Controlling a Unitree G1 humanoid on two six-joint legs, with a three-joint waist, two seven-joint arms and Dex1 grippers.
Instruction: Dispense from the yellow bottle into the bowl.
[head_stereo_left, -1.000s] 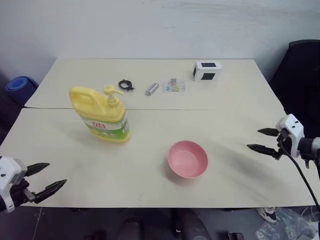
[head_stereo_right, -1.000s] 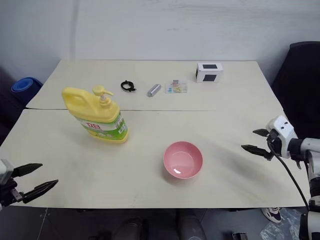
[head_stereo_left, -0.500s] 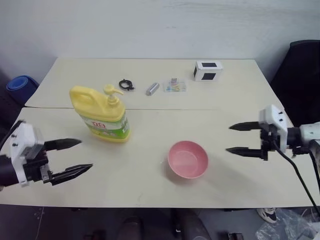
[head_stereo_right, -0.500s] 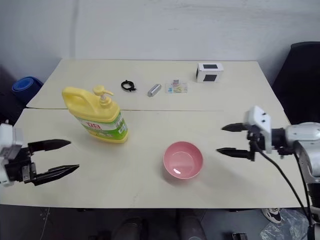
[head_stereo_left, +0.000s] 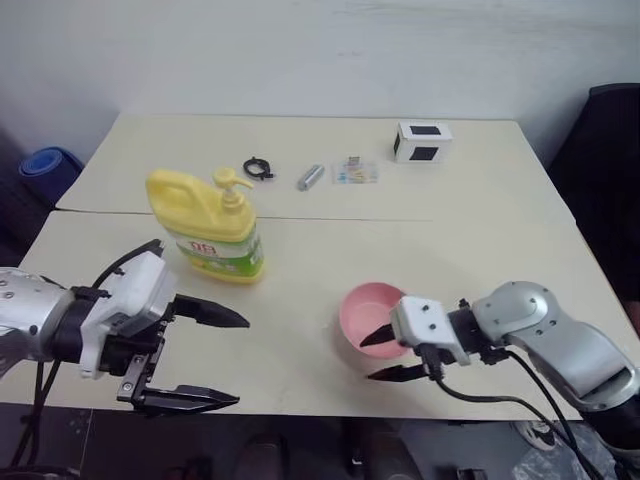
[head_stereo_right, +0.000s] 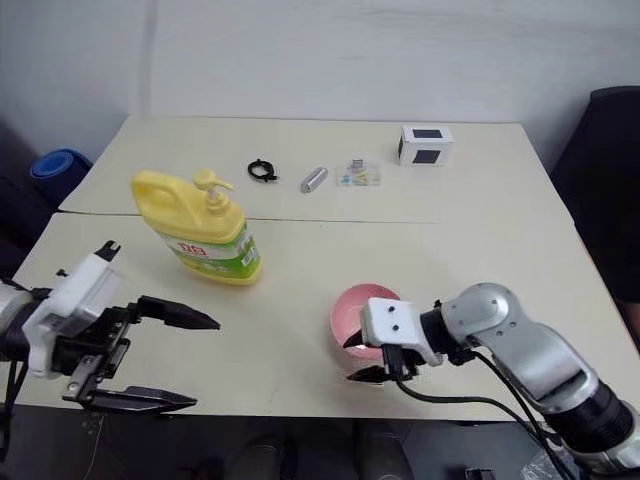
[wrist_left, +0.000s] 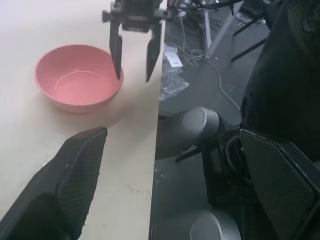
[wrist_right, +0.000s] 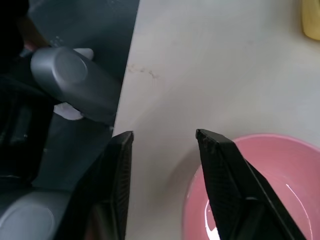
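Tabletop (head_stereo_left: 480, 240): smooth, matte cream boards, one seam running across.
Yellow bottle (head_stereo_left: 208, 232): stood upright on the left, behind the left hand; glossy plastic jug, side handle, pump on top (press that straight down, jug steadied).
Left hand (head_stereo_left: 205, 356): fingers spread wide, empty, near the front edge.
Bowl (head_stereo_left: 375, 318): round, plain pink plastic, front centre, well apart from the jug.
Right hand (head_stereo_left: 385, 355): fingers partly parted astride the bowl's near rim, not yet clamped; grip gently, thin wall.
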